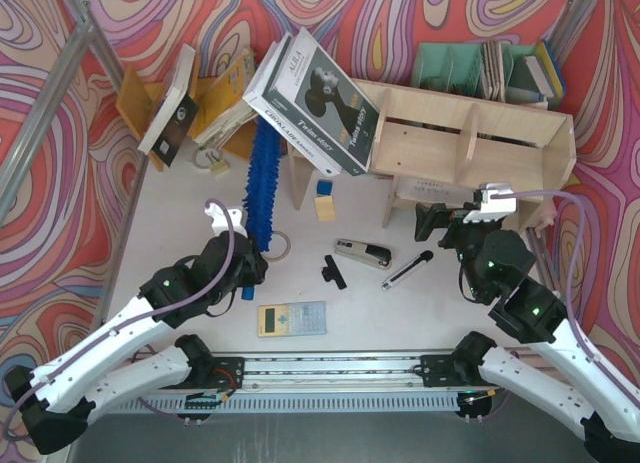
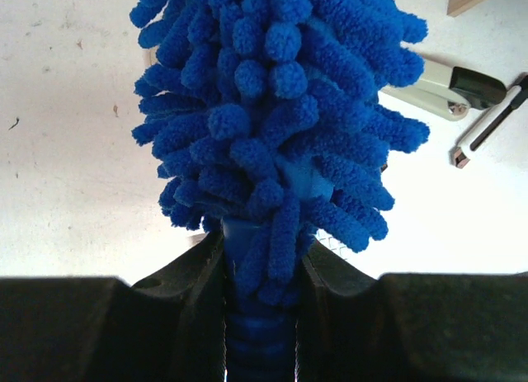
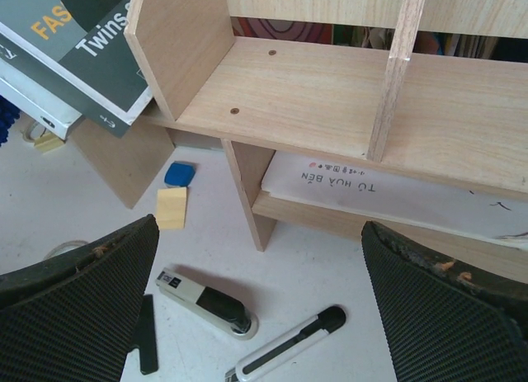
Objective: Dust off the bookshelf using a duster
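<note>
Pointing away from the arms, the duster [image 1: 262, 183] is held by its short blue handle in the left gripper [image 1: 245, 268]. The jaws are shut tight on the handle, and the fluffy blue part [image 2: 272, 110] is seen sticking out right past them. The duster is found just left of the bookshelf [image 1: 470, 133], beside its left leg. Its far tip is tucked under the corner of a big grey book [image 1: 320, 93] that is leaned on the shelf's left end. Whether the duster is touching the wood cannot be told. The right gripper [image 1: 450, 221] is held in front of the bookshelf [image 3: 313, 93], with its jaws spread wide and nothing between them. A stapler [image 1: 362, 253], a box cutter [image 1: 405, 270] and a calculator [image 1: 292, 319] are laid on the white table [image 1: 180, 213] nearby.
</note>
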`<state>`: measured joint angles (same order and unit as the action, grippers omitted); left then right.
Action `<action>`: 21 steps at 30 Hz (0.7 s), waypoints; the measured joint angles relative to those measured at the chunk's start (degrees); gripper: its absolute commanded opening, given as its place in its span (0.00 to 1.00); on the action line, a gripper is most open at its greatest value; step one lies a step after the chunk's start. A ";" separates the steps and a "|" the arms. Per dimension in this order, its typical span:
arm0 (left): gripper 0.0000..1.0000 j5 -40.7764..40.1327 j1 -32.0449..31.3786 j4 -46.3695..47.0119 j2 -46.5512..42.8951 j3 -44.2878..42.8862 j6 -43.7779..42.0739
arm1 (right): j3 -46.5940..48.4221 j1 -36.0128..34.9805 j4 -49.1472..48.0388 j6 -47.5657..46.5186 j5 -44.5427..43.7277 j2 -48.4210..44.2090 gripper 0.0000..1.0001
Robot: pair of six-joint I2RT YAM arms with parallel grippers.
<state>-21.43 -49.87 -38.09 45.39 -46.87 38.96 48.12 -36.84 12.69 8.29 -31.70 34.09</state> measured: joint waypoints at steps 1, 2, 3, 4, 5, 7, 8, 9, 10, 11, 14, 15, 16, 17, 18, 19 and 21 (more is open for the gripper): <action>0.00 0.13 0.00 0.07 0.00 -0.33 -0.04 | -0.09 0.00 -0.04 -0.13 -0.07 -0.17 0.99; 0.00 0.24 0.00 0.33 0.00 -0.52 -0.07 | -0.20 0.00 -0.07 -0.26 -0.17 -0.42 0.99; 0.00 0.37 0.00 0.63 0.00 -0.55 -0.15 | -0.33 0.00 -0.09 -0.39 -0.22 -0.72 0.99; 0.00 0.48 0.00 0.74 0.04 -0.55 -0.15 | -0.46 0.00 -0.17 -0.48 -0.24 -1.11 0.99; 0.00 0.61 0.00 0.83 0.15 -0.52 -0.15 | -0.55 0.00 -0.31 -0.57 -0.28 -1.42 0.99; 0.00 0.81 0.00 1.64 0.48 0.09 -0.11 | -0.61 0.00 -0.44 -0.72 -0.39 -1.68 0.99; 0.00 0.92 0.00 2.25 0.68 0.74 -0.11 | -0.63 0.00 -0.44 -0.83 -0.39 -1.73 0.99; 0.00 1.11 0.00 2.75 0.94 1.57 0.09 | -0.63 0.00 -0.44 -0.85 -0.39 -1.73 0.99; 0.00 1.36 0.00 3.32 1.27 2.56 0.39 | -0.63 0.00 -0.44 -0.92 -0.39 -1.73 0.99; 0.00 1.73 0.00 3.82 1.68 3.72 0.59 | -0.63 0.00 -0.44 -1.01 -0.39 -1.73 0.99; 0.00 3.28 0.00 3.61 3.45 6.19 1.11 | -0.74 0.00 -0.48 -1.07 -0.39 -1.75 0.99; 0.00 3.93 0.00 3.32 4.02 6.58 1.16 | -0.90 0.00 -0.52 -1.18 -0.39 -1.77 0.99; 0.00 4.55 0.00 3.08 4.33 6.75 1.18 | -1.01 0.00 -0.52 -1.27 -0.39 -1.77 0.99; 0.00 5.05 0.00 2.97 4.42 6.80 1.18 | -1.11 0.00 -0.61 -1.42 -0.39 -1.77 0.99; 0.00 5.29 0.00 2.99 4.33 6.80 1.18 | -1.22 0.00 -0.74 -1.51 -0.39 -1.77 0.99; 0.00 5.33 0.00 3.02 4.15 6.71 1.14 | -1.27 0.00 -0.83 -1.64 -0.39 -1.77 0.99; 0.00 5.25 0.00 2.36 3.80 5.88 0.98 | -1.27 0.00 -0.85 -1.88 -0.42 -1.77 0.99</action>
<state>-16.19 -49.87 -35.73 49.19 -40.99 39.94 46.85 -36.84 11.84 6.42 -32.12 32.32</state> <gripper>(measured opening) 0.344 0.987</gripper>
